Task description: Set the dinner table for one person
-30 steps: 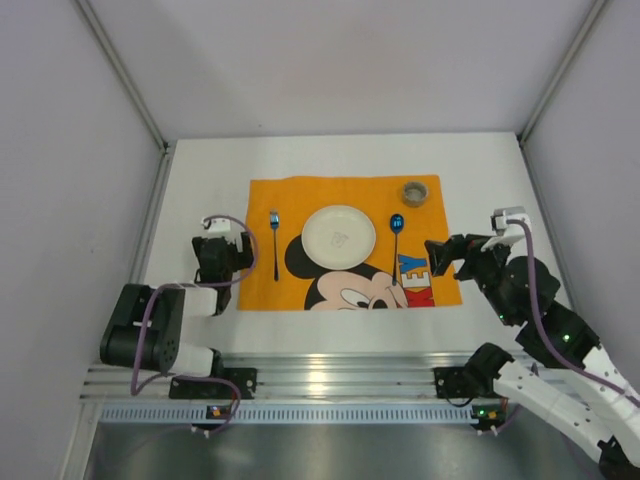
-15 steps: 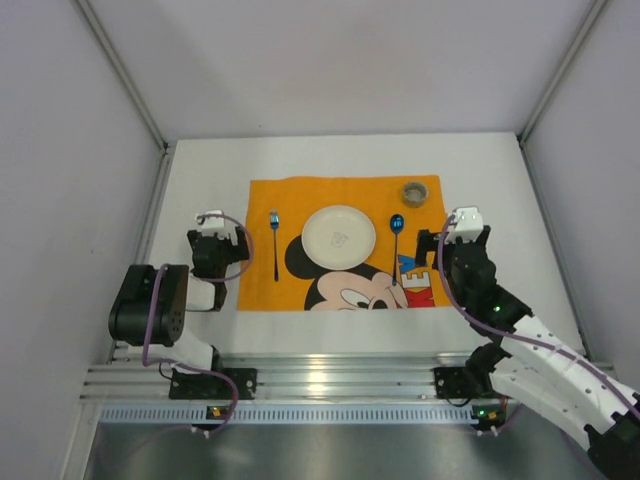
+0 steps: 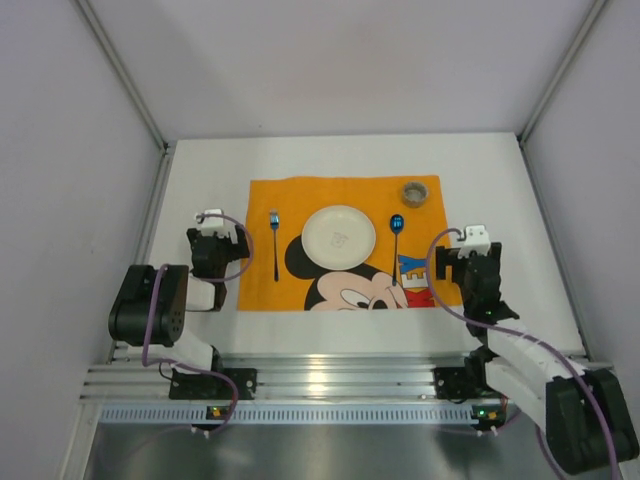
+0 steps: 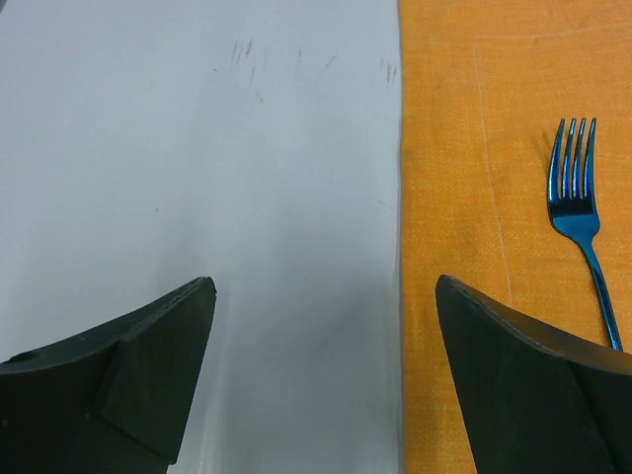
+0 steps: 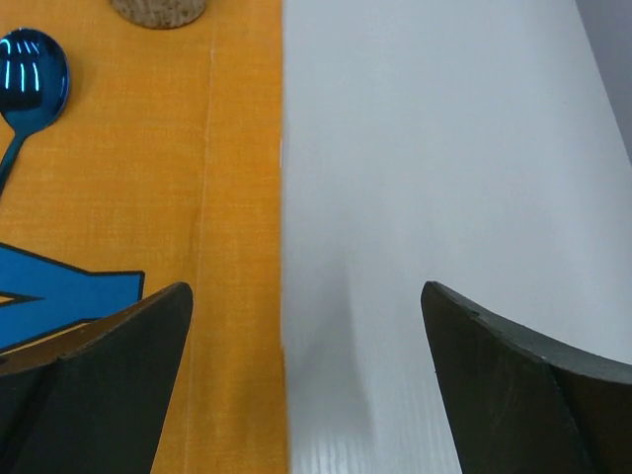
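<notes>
On the white dinner table (image 3: 200,180) lies an orange Mickey Mouse cloth (image 3: 300,195). A white plate (image 3: 339,238) sits at its middle, a blue fork (image 3: 275,240) to its left, a blue spoon (image 3: 396,235) to its right, a small brown cup (image 3: 416,192) at the far right corner. My left gripper (image 3: 214,232) is open and empty over the cloth's left edge (image 4: 399,247); the fork (image 4: 583,217) lies to its right. My right gripper (image 3: 462,245) is open and empty over the cloth's right edge (image 5: 281,197), with the spoon bowl (image 5: 32,74) at upper left.
Grey walls enclose the table on the left, back and right. A metal rail (image 3: 330,375) runs along the near edge, holding both arm bases. Bare white tabletop lies behind the cloth (image 3: 340,155) and at each side.
My right arm has come down and its gripper now sits low over the cloth's right edge. The left gripper has shifted only slightly. The plate, fork, spoon and cup have not moved.
</notes>
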### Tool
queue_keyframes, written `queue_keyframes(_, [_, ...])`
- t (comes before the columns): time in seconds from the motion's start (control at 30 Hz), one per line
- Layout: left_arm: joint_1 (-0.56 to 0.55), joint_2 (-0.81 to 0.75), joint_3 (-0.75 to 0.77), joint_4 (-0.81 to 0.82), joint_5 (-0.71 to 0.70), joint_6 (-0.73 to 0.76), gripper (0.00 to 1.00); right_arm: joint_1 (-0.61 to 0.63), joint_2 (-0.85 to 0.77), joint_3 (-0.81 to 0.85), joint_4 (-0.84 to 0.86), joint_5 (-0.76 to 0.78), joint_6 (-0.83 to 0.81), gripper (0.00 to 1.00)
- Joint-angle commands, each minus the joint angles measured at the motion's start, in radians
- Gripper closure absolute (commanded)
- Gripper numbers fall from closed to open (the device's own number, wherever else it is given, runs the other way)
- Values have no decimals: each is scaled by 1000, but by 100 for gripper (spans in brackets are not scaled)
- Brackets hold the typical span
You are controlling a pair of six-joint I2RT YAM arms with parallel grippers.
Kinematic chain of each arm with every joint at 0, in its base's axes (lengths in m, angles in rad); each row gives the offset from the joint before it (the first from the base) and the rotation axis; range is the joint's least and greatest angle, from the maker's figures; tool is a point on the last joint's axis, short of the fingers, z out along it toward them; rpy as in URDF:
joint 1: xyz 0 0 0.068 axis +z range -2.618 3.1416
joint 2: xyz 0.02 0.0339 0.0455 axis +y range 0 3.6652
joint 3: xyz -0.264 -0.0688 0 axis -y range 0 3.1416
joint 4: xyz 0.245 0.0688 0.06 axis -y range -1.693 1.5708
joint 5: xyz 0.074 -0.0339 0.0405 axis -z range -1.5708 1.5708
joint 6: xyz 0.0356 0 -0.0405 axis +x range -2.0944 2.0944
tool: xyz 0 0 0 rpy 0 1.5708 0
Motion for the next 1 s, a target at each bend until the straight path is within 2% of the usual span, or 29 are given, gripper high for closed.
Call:
queue_keyframes(0.0, [2, -5, 13, 91, 14, 9, 1, -66, 117, -5, 316, -98, -109, 0])
queue_keyframes(0.03, [2, -5, 13, 91, 16, 9, 1, -89, 157, 6, 369, -118, -108, 0])
queue_keyframes(0.07, [2, -5, 13, 89, 14, 9, 1, -109, 230, 8, 495, -122, -84, 0])
queue_keyframes(0.17, [2, -5, 13, 91, 16, 9, 1, -166, 374, 49, 631, -133, -65, 0])
queue_keyframes(0.27, [2, -3, 13, 91, 16, 9, 1, -192, 456, 173, 485, -124, -45, 0])
queue_keyframes(0.33, [2, -5, 13, 91, 16, 9, 1, -214, 487, 227, 399, -232, -53, 0])
queue_keyframes(0.53, [2, -5, 13, 91, 16, 9, 1, -214, 447, 181, 438, -285, -76, 0])
queue_keyframes(0.57, [2, -5, 13, 91, 14, 9, 1, -214, 454, 190, 429, -271, -4, 0])
queue_keyframes(0.6, [2, -3, 13, 91, 16, 9, 1, -246, 464, 190, 450, -254, 66, 0])
queue_keyframes(0.63, [2, -5, 13, 91, 16, 9, 1, -260, 490, 189, 514, -318, 128, 0])
queue_keyframes(0.73, [2, -5, 13, 91, 14, 9, 1, -267, 572, 198, 567, -415, 82, 0])
queue_keyframes(0.83, [2, -5, 13, 91, 16, 9, 1, -284, 562, 166, 617, -443, 81, 0])
queue_keyframes(0.87, [2, -3, 13, 92, 14, 9, 1, -283, 559, 129, 750, -457, 44, 0])
queue_keyframes(0.9, [2, -3, 13, 91, 14, 9, 1, -269, 576, 16, 909, -475, 33, 0])
queue_keyframes(0.93, [2, -5, 13, 91, 16, 9, 1, -261, 595, -6, 1006, -466, 16, 0])
queue_keyframes(0.97, [2, -3, 13, 92, 14, 9, 1, -251, 570, 0, 919, -443, 6, 0])
